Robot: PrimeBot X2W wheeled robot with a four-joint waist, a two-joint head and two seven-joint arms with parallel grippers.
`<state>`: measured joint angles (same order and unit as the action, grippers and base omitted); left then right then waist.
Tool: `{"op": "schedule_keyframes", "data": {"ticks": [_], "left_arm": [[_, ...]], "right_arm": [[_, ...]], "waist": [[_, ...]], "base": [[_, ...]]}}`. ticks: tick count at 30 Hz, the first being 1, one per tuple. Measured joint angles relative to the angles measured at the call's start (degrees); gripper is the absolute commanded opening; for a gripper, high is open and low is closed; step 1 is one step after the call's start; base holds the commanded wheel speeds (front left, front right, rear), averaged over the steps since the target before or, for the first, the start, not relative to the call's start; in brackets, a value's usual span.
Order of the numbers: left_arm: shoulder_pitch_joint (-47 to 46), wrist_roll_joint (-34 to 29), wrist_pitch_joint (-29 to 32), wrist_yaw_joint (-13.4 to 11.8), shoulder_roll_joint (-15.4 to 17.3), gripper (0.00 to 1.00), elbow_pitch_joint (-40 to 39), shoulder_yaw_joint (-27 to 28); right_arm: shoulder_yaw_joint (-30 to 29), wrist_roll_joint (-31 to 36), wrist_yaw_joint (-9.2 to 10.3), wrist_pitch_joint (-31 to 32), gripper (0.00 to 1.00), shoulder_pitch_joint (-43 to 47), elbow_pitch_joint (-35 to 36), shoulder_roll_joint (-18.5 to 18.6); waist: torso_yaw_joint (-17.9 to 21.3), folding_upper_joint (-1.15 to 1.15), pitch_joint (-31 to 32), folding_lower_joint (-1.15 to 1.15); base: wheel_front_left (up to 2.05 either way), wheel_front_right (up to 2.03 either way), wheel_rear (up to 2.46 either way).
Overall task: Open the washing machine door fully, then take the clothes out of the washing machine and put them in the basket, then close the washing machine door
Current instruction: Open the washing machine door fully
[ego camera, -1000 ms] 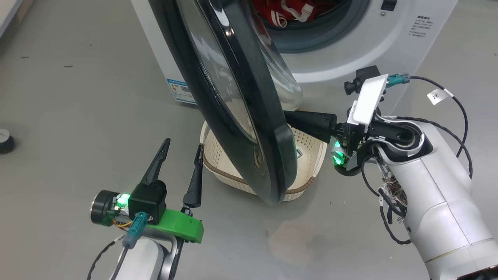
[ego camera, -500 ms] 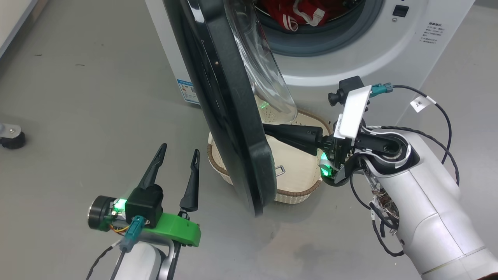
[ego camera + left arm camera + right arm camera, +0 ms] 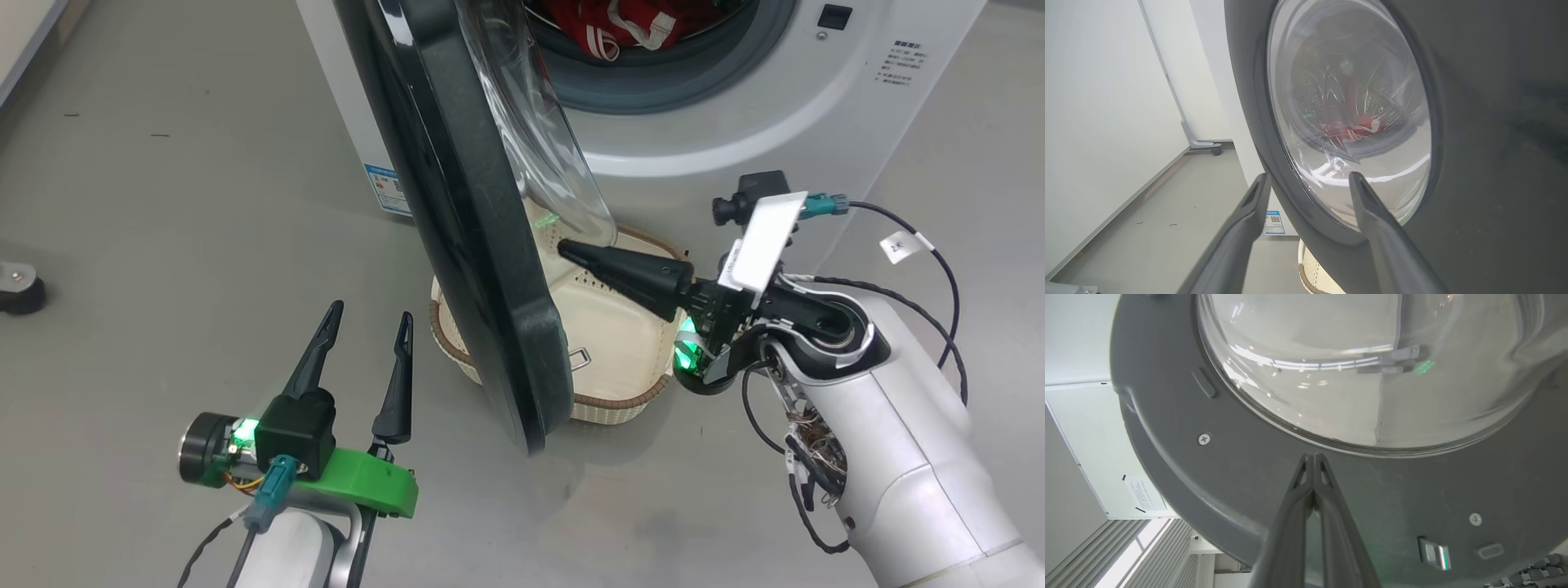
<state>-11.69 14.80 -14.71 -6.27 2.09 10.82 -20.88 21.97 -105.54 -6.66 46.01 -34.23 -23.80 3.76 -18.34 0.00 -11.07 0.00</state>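
Our right claw point(image 3: 563, 247), pinched shut and empty, points at the door point(image 3: 469, 245) from inside; our left claw point(image 3: 370, 312) hangs open outside.

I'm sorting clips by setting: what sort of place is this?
Probably a lab or test room staged for laundry, not a home: a washing machine on a bare grey floor, plain white walls, and a basket.

A big round dark-rimmed glass door point(image 3: 1347, 114) is seen at the right. Red clothes point(image 3: 1351, 130) are seen through it, above the spread left gripper point(image 3: 1308, 177).
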Motion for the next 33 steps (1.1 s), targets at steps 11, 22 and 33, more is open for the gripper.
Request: {"op": "schedule_keyframes", "data": {"ticks": [11,22,33], "left_arm": [[0.58,-0.25,0.0,-0.08,0.01,1.0,-0.54,1.04],[1.16,-0.3,0.0,-0.09,0.02,1.0,-0.56,1.41],[1.22,-0.29,0.0,-0.09,0.03,1.0,-0.7,1.52]], "right_arm": [[-9.47,0.03,-0.3,-9.6,0.35,4.91,7.64,-0.2],[-13.99,12.56,-0.3,-22.48,1.0,14.97,13.27,1.02],[-13.37,39.56,-0.31,-40.45,1.0,22.03,20.63,10.29]], "waist": [[1.67,0.0,-0.04,0.0],[3.58,0.0,0.31,0.0],[4.44,0.0,0.43,0.0]], "base": [[0.0,0.0,0.0],[0.0,0.0,0.0],[0.0,0.0,0.0]]}}
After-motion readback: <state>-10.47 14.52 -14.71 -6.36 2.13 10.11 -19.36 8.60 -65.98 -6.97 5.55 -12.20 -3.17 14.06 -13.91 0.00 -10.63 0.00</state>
